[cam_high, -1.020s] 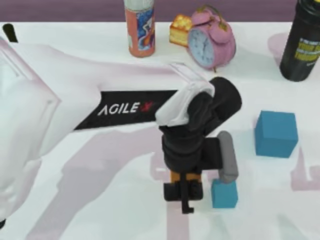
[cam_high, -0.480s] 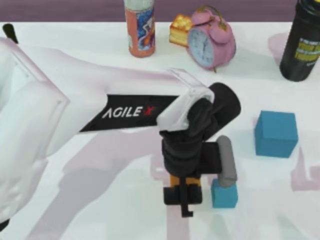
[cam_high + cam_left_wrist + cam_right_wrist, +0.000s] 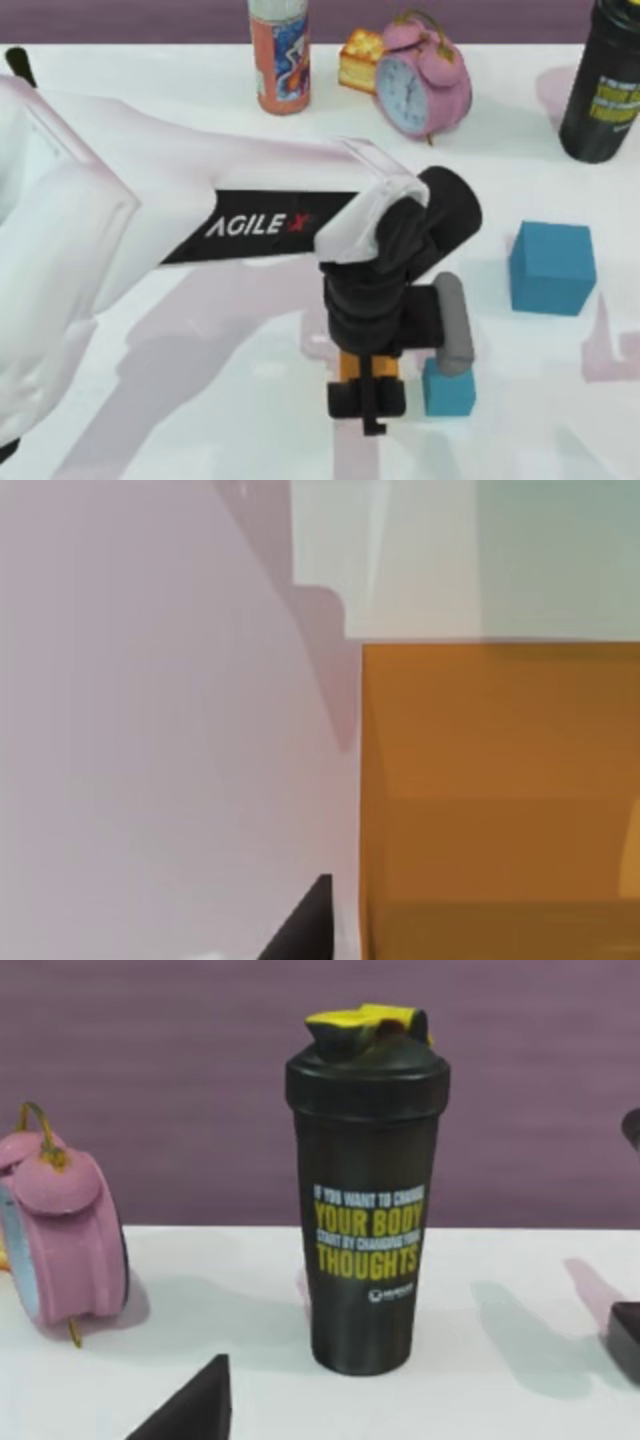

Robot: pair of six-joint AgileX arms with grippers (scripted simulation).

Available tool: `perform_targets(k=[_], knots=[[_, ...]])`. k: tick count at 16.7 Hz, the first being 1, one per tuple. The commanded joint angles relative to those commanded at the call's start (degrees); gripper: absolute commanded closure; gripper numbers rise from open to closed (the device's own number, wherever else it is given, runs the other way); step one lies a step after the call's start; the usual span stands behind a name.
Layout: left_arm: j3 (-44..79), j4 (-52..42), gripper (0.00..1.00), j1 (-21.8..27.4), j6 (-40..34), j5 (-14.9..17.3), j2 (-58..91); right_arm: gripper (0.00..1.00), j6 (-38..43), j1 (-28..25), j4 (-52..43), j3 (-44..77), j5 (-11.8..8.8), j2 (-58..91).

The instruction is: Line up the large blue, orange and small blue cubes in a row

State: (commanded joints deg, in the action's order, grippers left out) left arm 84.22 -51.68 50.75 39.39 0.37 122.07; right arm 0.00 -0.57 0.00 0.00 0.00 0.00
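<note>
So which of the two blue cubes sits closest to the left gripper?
The small blue cube, just right of the left gripper. The large blue sits far off right.

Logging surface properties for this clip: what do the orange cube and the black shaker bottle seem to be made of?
Orange cube: looks like matte plastic or painted wood; flat, even faces with no shine or grain. Black shaker bottle: probably plastic with a dull satin finish, yellow printed lettering and only soft highlights. Being rendered, neither is certain.

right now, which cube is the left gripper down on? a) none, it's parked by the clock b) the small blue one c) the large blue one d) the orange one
d: in the top view the left gripper sits directly over the orange cube, with the small blue cube just to its right and the large blue cube standing apart, farther right.
</note>
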Motion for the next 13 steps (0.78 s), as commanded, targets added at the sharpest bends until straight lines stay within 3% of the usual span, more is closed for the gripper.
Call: perform_targets(k=[2, 13], knots=[[0.0, 0.0, 0.0, 0.0, 0.0, 0.0, 0.0, 0.0, 0.0, 0.0, 0.0, 0.0, 0.0, 0.0], [1.97, -2.37, 0.0, -0.27, 0.02, -0.07, -0.75, 0.0, 0.0, 0.0, 0.0, 0.0, 0.0, 0.0]])
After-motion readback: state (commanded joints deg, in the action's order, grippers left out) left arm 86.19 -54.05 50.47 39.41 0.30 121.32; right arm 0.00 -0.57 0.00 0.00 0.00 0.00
